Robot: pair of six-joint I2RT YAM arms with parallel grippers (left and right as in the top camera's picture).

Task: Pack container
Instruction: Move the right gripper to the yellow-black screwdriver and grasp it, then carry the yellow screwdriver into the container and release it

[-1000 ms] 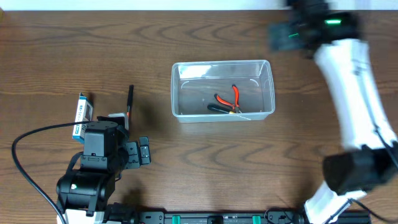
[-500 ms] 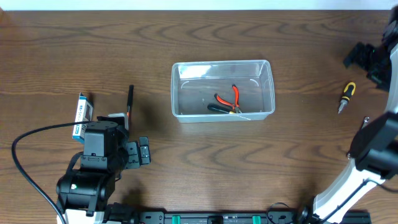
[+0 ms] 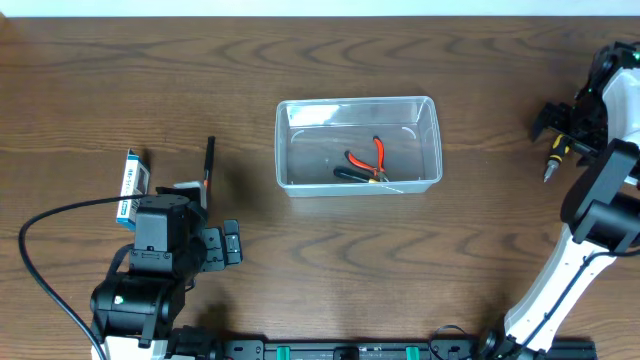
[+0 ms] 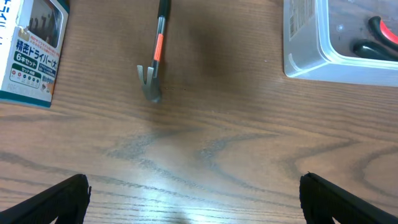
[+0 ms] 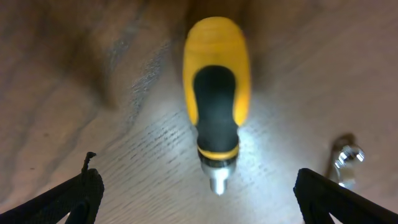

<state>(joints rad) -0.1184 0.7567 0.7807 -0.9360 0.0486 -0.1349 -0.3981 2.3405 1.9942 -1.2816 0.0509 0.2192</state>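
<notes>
The clear plastic container point(image 3: 357, 102) stands at the table's middle and holds red-handled pliers point(image 3: 365, 160). Its corner also shows in the left wrist view point(image 4: 311, 59). My right gripper point(image 3: 562, 125) is open at the far right edge, just above a yellow-and-black screwdriver point(image 3: 553, 156). In the right wrist view the screwdriver point(image 5: 216, 93) lies on the wood between the spread fingers point(image 5: 196, 199), untouched. My left gripper point(image 3: 230, 243) is open and empty at the front left, and shows over bare wood in its wrist view point(image 4: 196, 202).
A black-and-orange pry tool point(image 3: 209, 165) lies left of the container, also in the left wrist view point(image 4: 155, 62). A blue-and-white box point(image 3: 132, 180) sits further left. A small metal piece point(image 5: 345, 162) lies beside the screwdriver's tip.
My right arm has swung from the back, near the container, to the far right and come down over the screwdriver. The left arm has not moved.
</notes>
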